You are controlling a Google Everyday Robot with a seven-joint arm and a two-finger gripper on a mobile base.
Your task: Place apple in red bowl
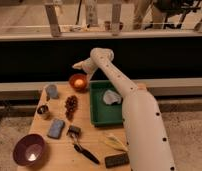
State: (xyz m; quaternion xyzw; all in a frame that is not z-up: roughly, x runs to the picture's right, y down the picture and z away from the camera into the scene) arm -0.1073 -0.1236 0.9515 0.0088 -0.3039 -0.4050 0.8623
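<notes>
Purple bowl [29, 149] sat at the bench's [56, 152] front-left corner, with a blue-grey block [56, 128] and a dark red grape-like bunch [71, 104] further back. Behind those, the apple [79, 81] was already resting inside the red bowl [78, 83]. Tool [79, 65] hung just above and behind that bowl; it was open. Green tray [100, 117] was to the right, partly behind the white arm [131, 107].
</notes>
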